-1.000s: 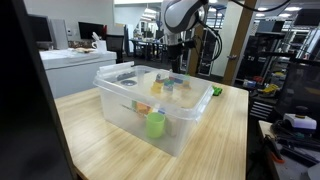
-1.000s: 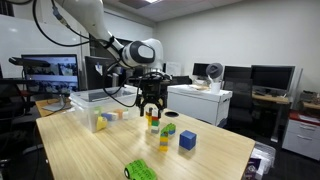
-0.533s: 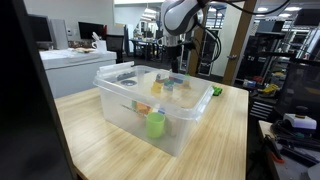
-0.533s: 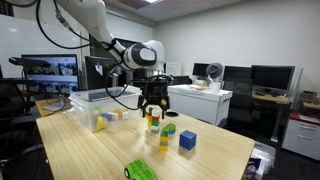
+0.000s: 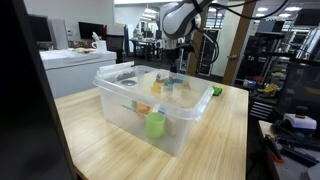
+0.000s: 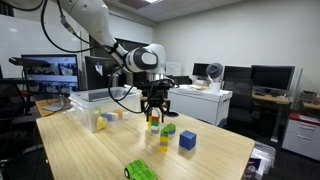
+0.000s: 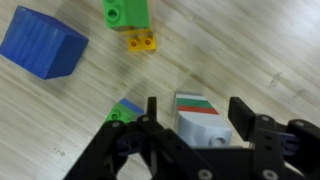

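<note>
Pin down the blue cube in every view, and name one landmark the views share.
In an exterior view: the blue cube sits on the table, lower right of the gripper.
In an exterior view: it cannot be made out; the clear bin fills the foreground.
Wrist view: top left corner, apart from the gripper.
Shared landmark: the gripper, which also shows behind the bin.
</note>
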You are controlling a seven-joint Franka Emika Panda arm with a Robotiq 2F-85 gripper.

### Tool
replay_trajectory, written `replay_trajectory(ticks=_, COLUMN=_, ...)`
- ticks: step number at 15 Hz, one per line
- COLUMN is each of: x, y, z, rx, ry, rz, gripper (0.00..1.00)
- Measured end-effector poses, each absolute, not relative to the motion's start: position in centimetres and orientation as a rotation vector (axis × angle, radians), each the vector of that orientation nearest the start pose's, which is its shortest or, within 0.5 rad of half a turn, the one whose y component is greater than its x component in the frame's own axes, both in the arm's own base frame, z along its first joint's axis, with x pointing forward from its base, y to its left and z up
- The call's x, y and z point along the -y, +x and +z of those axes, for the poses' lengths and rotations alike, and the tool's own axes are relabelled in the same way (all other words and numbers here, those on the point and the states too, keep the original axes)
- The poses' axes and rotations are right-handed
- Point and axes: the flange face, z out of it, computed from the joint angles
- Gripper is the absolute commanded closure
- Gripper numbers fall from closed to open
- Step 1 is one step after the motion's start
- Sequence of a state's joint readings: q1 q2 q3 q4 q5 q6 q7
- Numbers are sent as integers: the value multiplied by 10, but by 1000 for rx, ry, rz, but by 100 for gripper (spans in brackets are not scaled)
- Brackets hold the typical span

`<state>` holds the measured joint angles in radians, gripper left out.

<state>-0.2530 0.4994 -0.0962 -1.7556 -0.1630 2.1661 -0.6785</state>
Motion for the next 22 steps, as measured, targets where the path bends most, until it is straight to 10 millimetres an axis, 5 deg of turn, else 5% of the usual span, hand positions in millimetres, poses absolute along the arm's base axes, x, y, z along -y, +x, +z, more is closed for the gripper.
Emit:
replay_trajectory(ticks=4, x=223, y=613, z=280, rx=748, ry=-3150, rz=266, gripper=85)
replay_trajectory(ticks=8, x=227, y=611, z=292, rx=755, ry=-3141, rz=268, gripper=89)
replay_trajectory(ticks=10, x=229, y=614, z=325, rx=730, ry=-3143, rz=247, gripper=89)
replay_trajectory(ticks=13, x=223, y=626, z=408, rx=712, ry=-3154, rz=36, gripper=89)
replay_trajectory(ticks=14, x=209, y=629, z=459, rx=751, ry=-3123, rz=-108, gripper=89)
replay_trajectory(ticks=16, x=187, y=630, z=493, rx=832, ry=-3049, rz=-220, gripper=89)
replay_trajectory(ticks=19, x=136, y=622, z=508, rx=998, ry=-2892, rz=-243, gripper=89)
replay_trajectory(ticks=22, x=90, y=608, z=492, rx=1158, ry=-2728, rz=-178, gripper=89)
